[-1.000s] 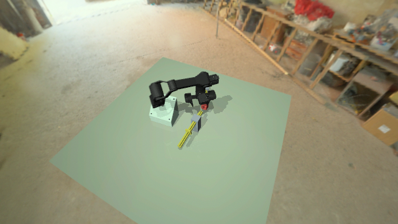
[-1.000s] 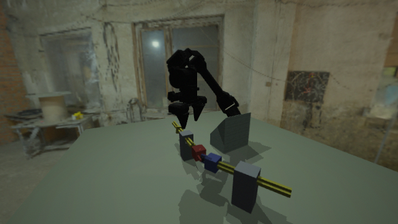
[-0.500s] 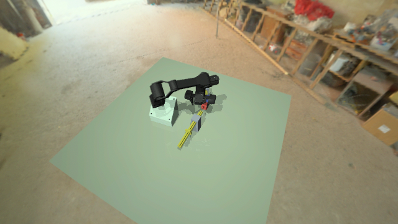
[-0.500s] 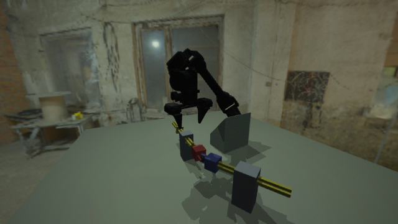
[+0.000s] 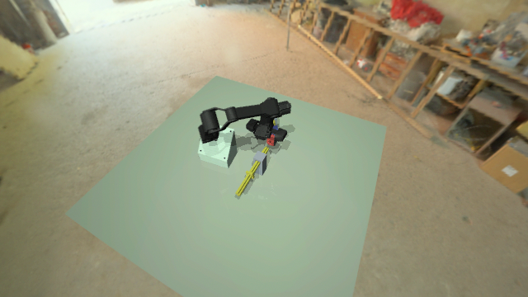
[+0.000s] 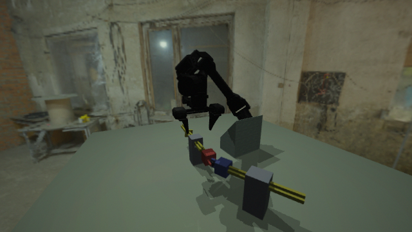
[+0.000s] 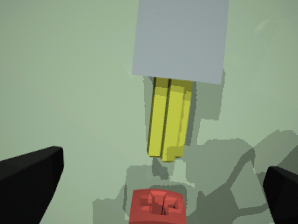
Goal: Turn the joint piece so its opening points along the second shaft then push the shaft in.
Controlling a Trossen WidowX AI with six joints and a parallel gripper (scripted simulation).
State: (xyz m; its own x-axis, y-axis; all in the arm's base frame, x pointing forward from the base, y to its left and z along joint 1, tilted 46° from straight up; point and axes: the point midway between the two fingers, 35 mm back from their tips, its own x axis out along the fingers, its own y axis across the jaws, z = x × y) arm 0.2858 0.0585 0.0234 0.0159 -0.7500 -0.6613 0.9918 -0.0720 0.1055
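Note:
The red joint piece sits on a blue hinge part at the end of the fixed yellow shaft, which runs through the near grey block. The sliding yellow shaft passes through the other grey block. Its end stops a short gap from the red piece, whose opening faces it. My gripper is open and empty. It hangs above the gap between shaft end and joint piece, touching nothing.
The arm's pale base pedestal stands close beside the blocks on the green mat. Wooden shelves line the room beyond the mat's right edge.

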